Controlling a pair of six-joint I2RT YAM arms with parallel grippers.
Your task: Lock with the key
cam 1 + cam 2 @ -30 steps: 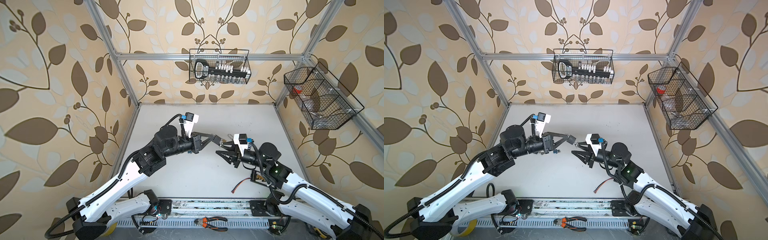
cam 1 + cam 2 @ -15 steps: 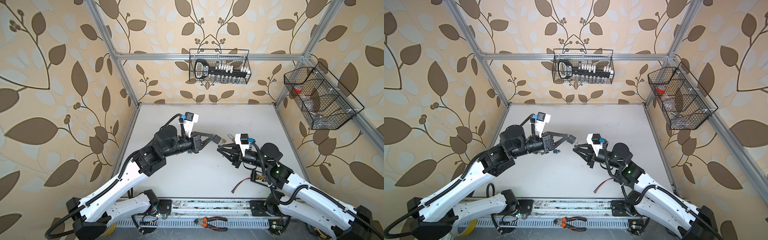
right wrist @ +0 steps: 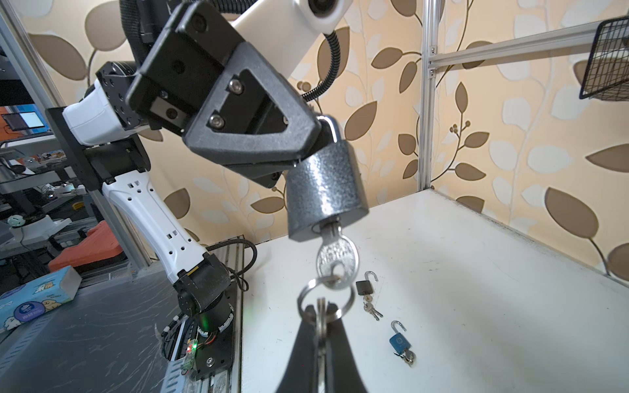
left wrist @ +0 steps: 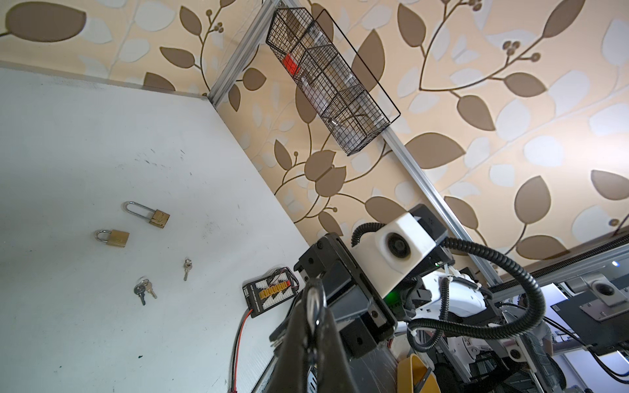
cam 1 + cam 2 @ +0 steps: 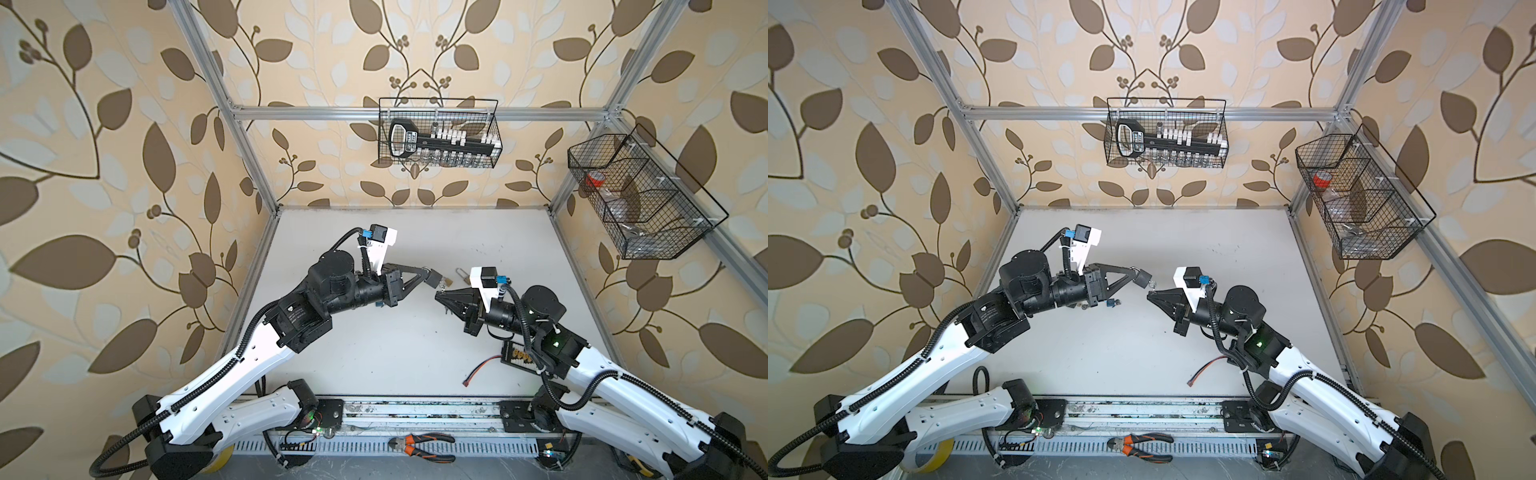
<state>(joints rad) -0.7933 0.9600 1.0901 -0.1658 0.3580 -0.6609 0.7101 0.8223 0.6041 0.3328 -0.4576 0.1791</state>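
Note:
A dark grey padlock (image 3: 323, 190) hangs above the table, and my left gripper (image 3: 318, 136) is shut on its shackle (image 4: 313, 299). A silver key (image 3: 337, 258) sits in the keyhole on the padlock's underside. A ring (image 3: 325, 299) hangs from that key and carries a second key. My right gripper (image 3: 320, 326) is shut on that second key, just below the ring. In both top views the padlock (image 5: 435, 277) (image 5: 1144, 277) is held mid-table, with my left gripper (image 5: 428, 276) and right gripper (image 5: 438, 297) tip to tip.
Two brass padlocks (image 4: 160, 217) (image 4: 115, 237) and loose keys (image 4: 144, 289) lie on the white table (image 4: 68, 153). A small black padlock (image 3: 366, 284) and a blue one (image 3: 400, 340) lie open. A charger board (image 5: 519, 355) sits front right. Wire baskets (image 5: 438, 133) (image 5: 640, 195) hang on the walls.
My right gripper has gone from open to shut, closing on the key that hangs from the ring. The left gripper and the padlock have stayed still.

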